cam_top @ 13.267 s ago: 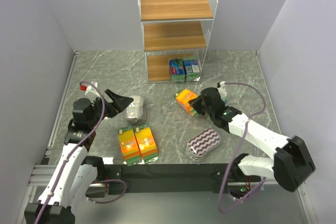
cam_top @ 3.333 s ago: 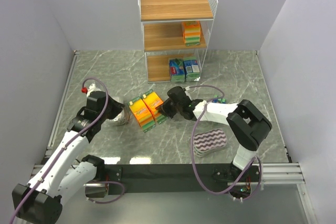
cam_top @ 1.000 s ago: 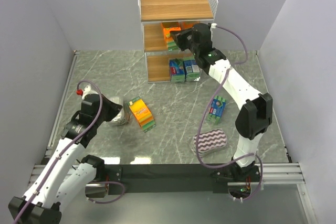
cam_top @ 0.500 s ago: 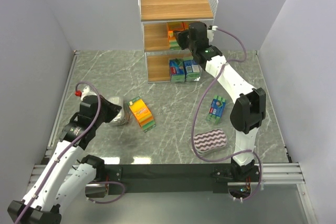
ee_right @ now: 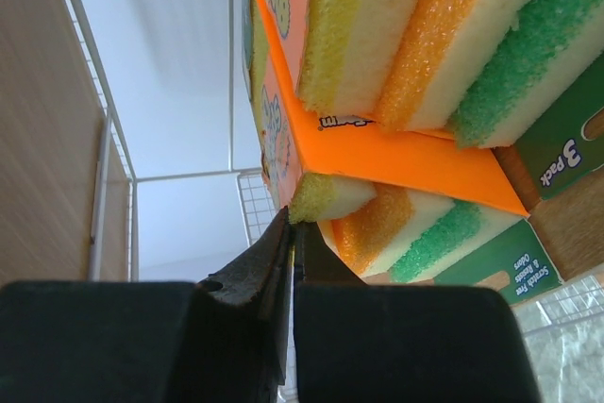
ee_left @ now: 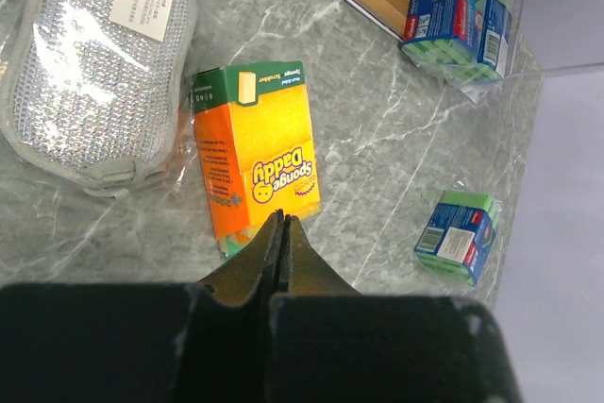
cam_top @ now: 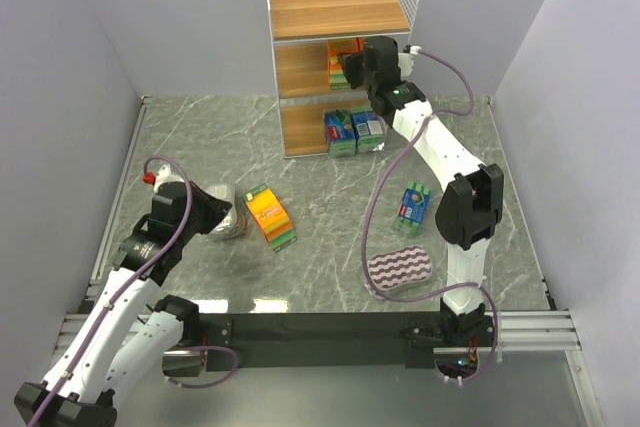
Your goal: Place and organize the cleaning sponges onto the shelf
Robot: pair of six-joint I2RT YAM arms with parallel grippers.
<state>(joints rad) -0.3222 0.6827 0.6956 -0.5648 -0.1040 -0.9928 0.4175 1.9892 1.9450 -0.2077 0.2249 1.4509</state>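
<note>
Your right arm (cam_top: 437, 150) stretches long and high to the middle tier of the shelf (cam_top: 335, 9). The right jaws are pressed together, gripping nothing, tips at the yellow corner of the left of two side-by-side orange-yellow packs (ee_right: 387, 224), whose striped ends face the wrist camera. Your left arm (cam_top: 128, 279) bends low over the tabletop (cam_top: 320, 187). The left jaws, closed tight and empty, hang over the silvery oval pack, beside a third orange pack (ee_left: 260, 162); its long axis points away, green end farthest.

Orange pack (ee_left: 260, 162) mid-frame, left wrist view: "Sponge Daddy", upside down. Shelf pack (ee_right: 566, 162), right edge, right wrist view: "3 Pack".
</note>
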